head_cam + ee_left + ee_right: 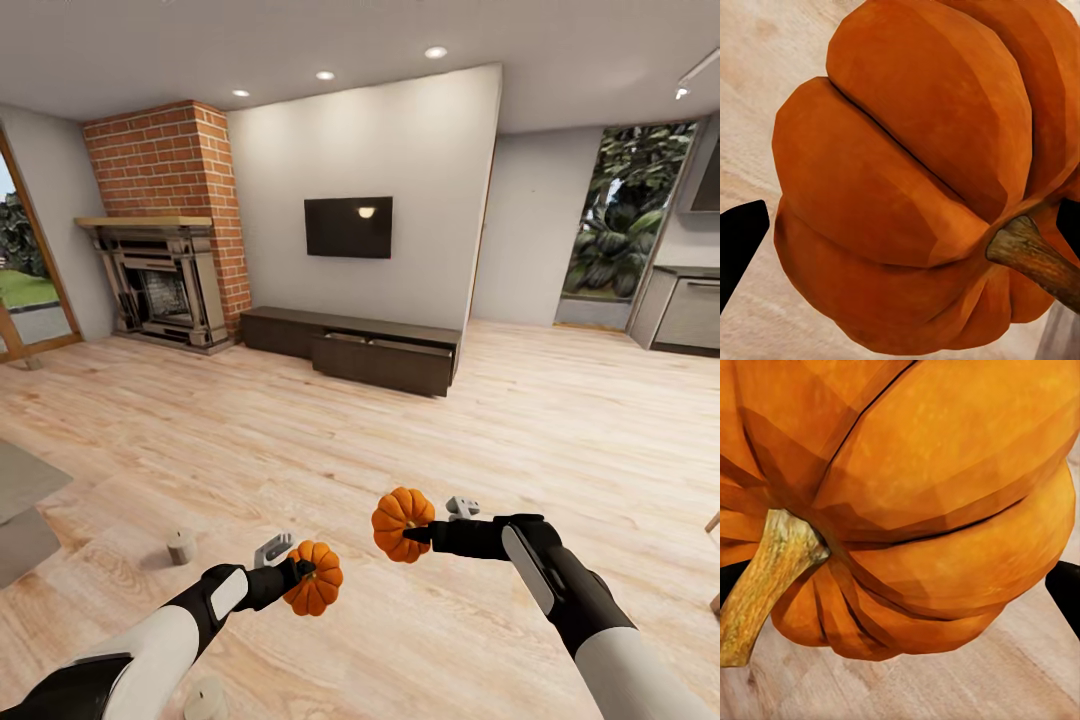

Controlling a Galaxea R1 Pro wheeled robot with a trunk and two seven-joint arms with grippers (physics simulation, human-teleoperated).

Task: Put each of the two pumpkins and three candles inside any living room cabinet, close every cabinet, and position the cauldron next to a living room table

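Pumpkins held in both grippers, cabinet ahead

Left gripper (300,572) is clenched on one pumpkin (314,592), low in the head view and a little left of centre. In the left wrist view that pumpkin (922,180) sits close against the camera, ribs running diagonally, with its brown stem (1035,259) at the lower right and one dark fingertip (739,244) at the left edge.

Right gripper (418,535) is clenched on the second pumpkin (401,524), just right of centre and slightly higher in the frame than the first. In the right wrist view this pumpkin (930,510) shows its yellow-brown stem (765,585) at the lower left. A dark fingertip (1065,596) sits at the right edge.

The two pumpkins are near each other but apart, both above the light plank floor (560,430).

One candle (181,547) stands upright on the floor at the lower left of the frame, beside my left arm. A second candle (206,700) shows at the bottom edge, partly cut off, just beside my left forearm.

The long dark cabinet (350,350) stands against the white wall in the middle of the frame, below the wall TV (348,227). Its right section sits forward of the left section; I cannot tell whether any front is open.

The brick fireplace (165,270) is at the upper left. A grey slab (25,500) enters at the left edge; I cannot tell what it is.
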